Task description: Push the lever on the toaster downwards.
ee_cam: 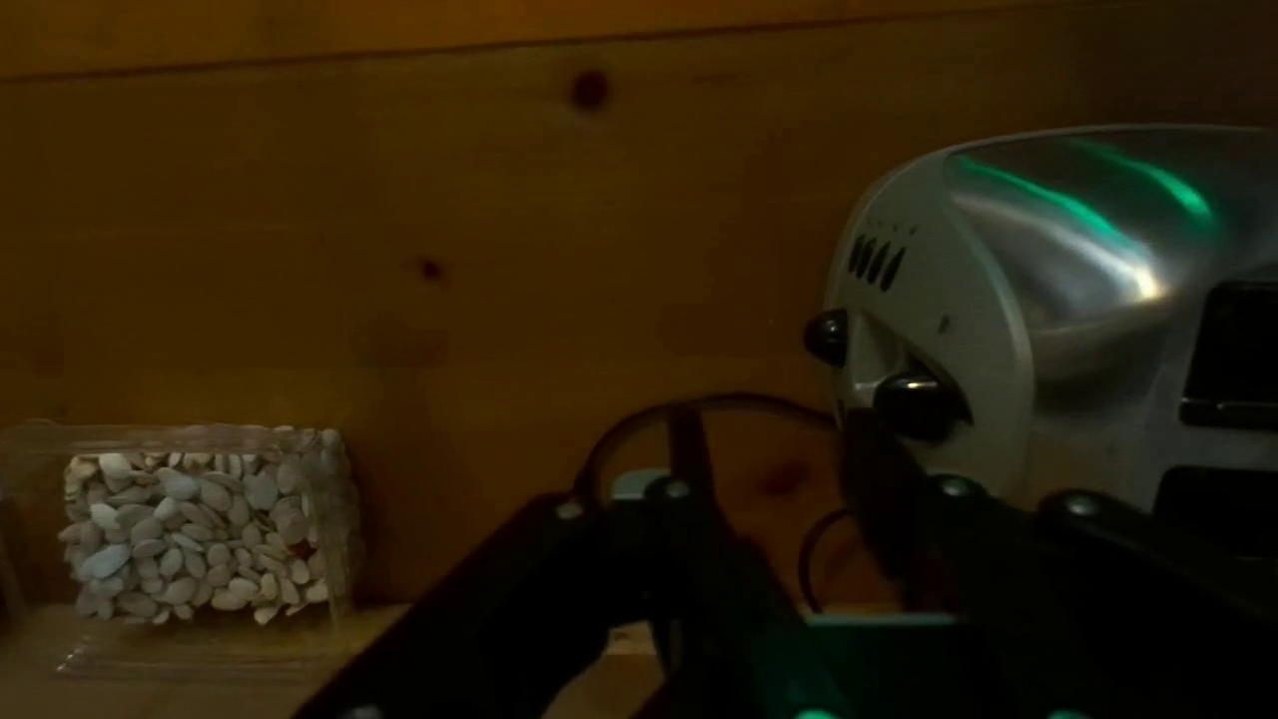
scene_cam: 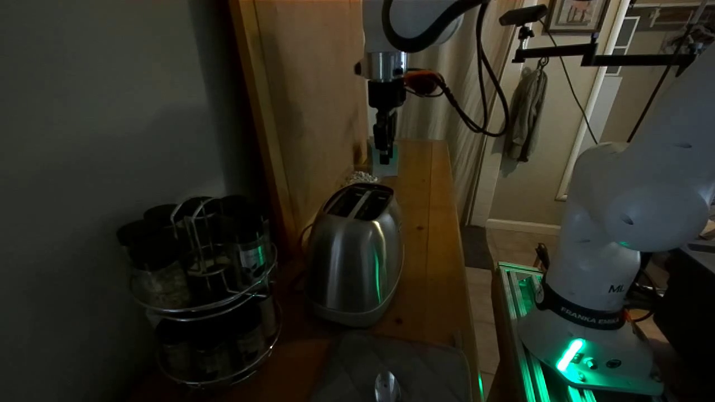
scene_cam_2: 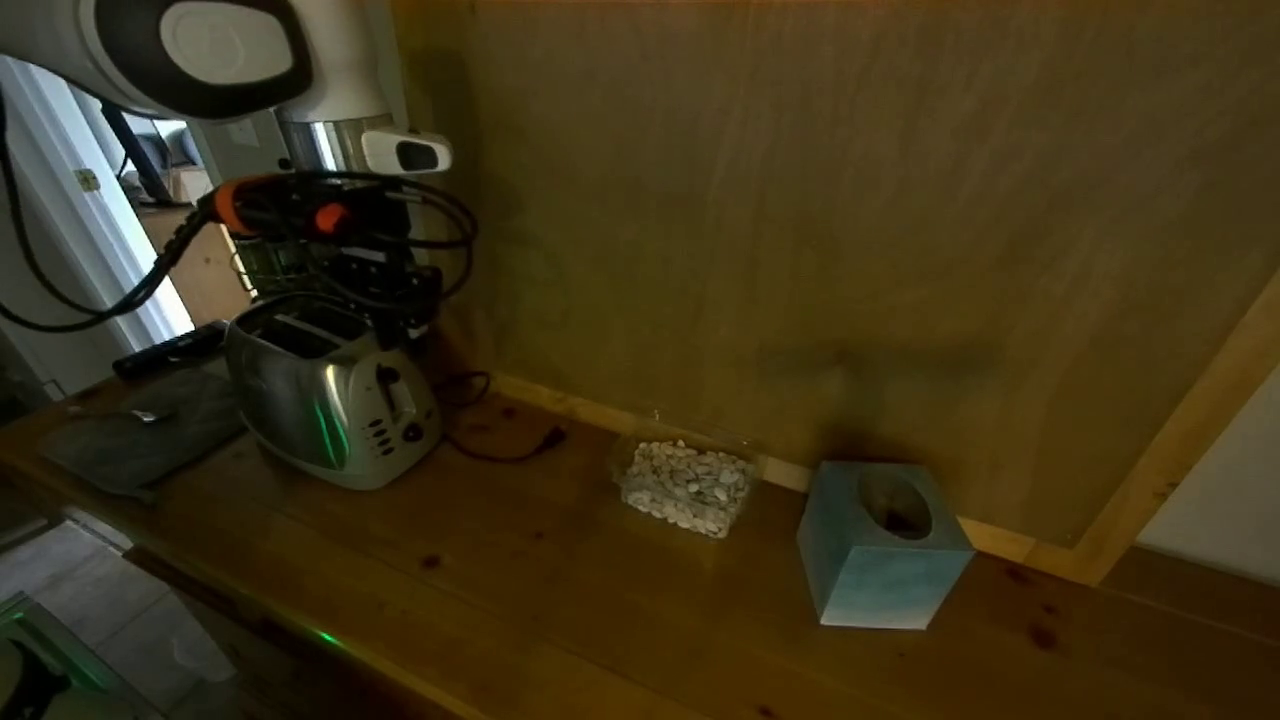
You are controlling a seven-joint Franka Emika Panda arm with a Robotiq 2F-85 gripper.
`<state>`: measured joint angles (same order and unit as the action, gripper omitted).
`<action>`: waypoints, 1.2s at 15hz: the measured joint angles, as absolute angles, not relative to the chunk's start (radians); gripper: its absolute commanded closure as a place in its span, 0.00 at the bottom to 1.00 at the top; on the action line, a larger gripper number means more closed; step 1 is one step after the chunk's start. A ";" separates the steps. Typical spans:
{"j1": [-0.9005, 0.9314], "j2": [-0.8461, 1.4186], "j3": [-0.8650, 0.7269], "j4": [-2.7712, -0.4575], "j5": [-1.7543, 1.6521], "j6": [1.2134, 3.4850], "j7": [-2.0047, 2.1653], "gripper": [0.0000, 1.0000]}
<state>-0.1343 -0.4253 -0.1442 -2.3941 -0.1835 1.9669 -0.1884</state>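
The silver toaster point(scene_cam: 352, 273) stands on the wooden counter; it also shows in an exterior view point(scene_cam_2: 285, 400) and at the right of the wrist view point(ee_cam: 1083, 240). Its black lever point(scene_cam_2: 388, 376) is near the top of the slot in the pale end face, above a round black dial point(scene_cam_2: 413, 432). In the wrist view the lever point(ee_cam: 914, 404) lies just beyond the right fingertip. My gripper point(ee_cam: 779, 424) is open and empty, with a gap between its fingers. It points down by the toaster's lever end, also in both exterior views point(scene_cam: 385, 159) point(scene_cam_2: 405, 325). Contact with the lever cannot be told.
A clear box of pale seeds point(scene_cam_2: 690, 488) and a blue tissue box point(scene_cam_2: 885, 580) stand along the wooden panel point(scene_cam_2: 800, 200). A black cord point(scene_cam_2: 500, 458) lies behind the toaster. A wire rack of jars point(scene_cam: 204, 307) and a grey cloth with a spoon point(scene_cam: 346, 368) are nearby.
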 measured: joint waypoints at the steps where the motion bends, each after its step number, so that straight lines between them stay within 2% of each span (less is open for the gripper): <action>1: -0.133 -0.426 -0.144 -2.403 -0.183 1.967 -0.188 0.97; 3: -0.132 -0.427 -0.143 -2.418 -0.183 1.967 -0.188 1.00; 18: -0.123 -0.409 -0.220 -2.447 0.056 1.977 -0.267 1.00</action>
